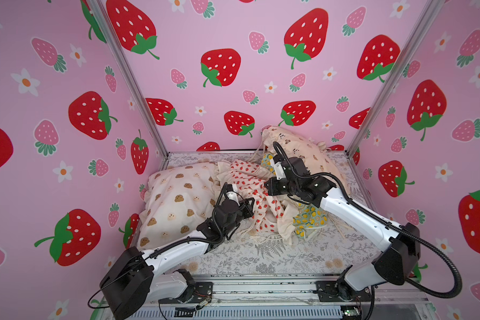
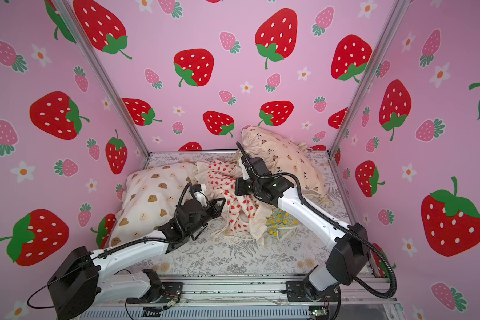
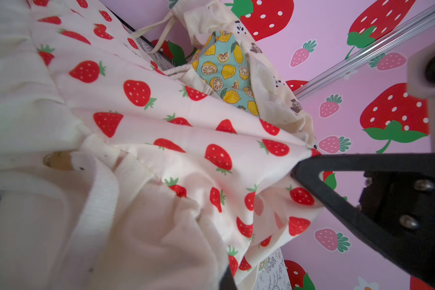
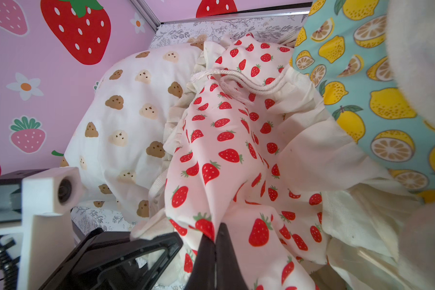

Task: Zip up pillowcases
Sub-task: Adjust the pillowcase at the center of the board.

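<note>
The red strawberry print pillowcase (image 1: pixel 244 171) (image 2: pixel 222 177) lies crumpled mid-table, and both grippers pinch it. In both top views my left gripper (image 1: pixel 251 204) (image 2: pixel 221 203) is shut on a fold at its near side. The left wrist view shows cream and strawberry cloth (image 3: pixel 176 155) draped over the left gripper (image 3: pixel 227 272). My right gripper (image 1: pixel 267 186) (image 4: pixel 215 231) is shut on a ridge of the same cloth (image 4: pixel 226 150), close to the left one. The brown cookie print pillowcase (image 1: pixel 178 199) lies left. The teal lemon one (image 1: pixel 311 216) is under the right arm, and the beige bear one (image 1: pixel 297 146) is at the back.
A grey fern-print sheet (image 1: pixel 275 257) covers the table. Pink strawberry walls (image 1: pixel 233 69) with metal corner posts (image 1: pixel 128 80) enclose three sides. A cream drawstring cord (image 4: pixel 236 75) lies across the strawberry cloth. The arm bases sit on the front rail (image 1: pixel 261 291).
</note>
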Controlling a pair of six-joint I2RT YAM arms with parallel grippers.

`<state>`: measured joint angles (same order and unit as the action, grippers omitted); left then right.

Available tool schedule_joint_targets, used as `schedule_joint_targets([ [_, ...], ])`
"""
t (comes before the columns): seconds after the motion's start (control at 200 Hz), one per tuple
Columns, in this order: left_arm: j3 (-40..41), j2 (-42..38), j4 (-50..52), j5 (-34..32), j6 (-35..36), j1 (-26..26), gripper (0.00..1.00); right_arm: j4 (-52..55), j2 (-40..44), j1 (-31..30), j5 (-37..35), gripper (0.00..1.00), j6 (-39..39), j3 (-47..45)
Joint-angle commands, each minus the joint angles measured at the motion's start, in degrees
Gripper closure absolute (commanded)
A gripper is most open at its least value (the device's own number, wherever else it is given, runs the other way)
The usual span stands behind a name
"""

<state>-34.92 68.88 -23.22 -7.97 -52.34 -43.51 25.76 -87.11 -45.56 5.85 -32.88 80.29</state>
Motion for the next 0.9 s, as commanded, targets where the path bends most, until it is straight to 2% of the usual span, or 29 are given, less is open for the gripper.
schedule_joint_targets([
  [0.0,-3.0,-2.4,4.1,-1.4,2.0,0.2,1.0,-0.6,1.8,0.4,-0.9,0.99,0.7,0.1],
  [0.19,-4.6,-8.4,11.2,-0.1,3.4,1.5,1.0,0.5,2.0,0.4,-2.5,0.82,1.4,0.3],
  [0.285,-6.1,-11.4,16.6,0.9,3.7,3.0,1.0,0.0,1.4,0.3,-1.3,0.78,1.7,0.6],
  [0.53,-6.0,-19.1,26.2,5.2,1.3,10.0,1.0,-0.8,1.5,-0.3,-0.4,0.61,2.1,0.3],
  [0.7,-7.1,-21.3,29.8,9.3,0.6,13.2,1.0,2.5,2.6,-2.1,-3.8,0.49,2.9,1.7],
  [0.735,-7.8,-21.4,30.7,9.9,0.4,13.5,1.0,3.0,3.2,-2.6,-4.4,0.49,2.7,1.6],
  [0.755,-8.2,-21.4,31.0,10.3,0.5,13.7,1.0,3.4,3.5,-2.8,-4.9,0.44,2.7,1.7],
  [0.895,-11.1,-22.1,34.7,13.5,-1.0,15.3,1.0,7.6,4.8,-6.8,-8.4,0.31,3.4,3.2],
])
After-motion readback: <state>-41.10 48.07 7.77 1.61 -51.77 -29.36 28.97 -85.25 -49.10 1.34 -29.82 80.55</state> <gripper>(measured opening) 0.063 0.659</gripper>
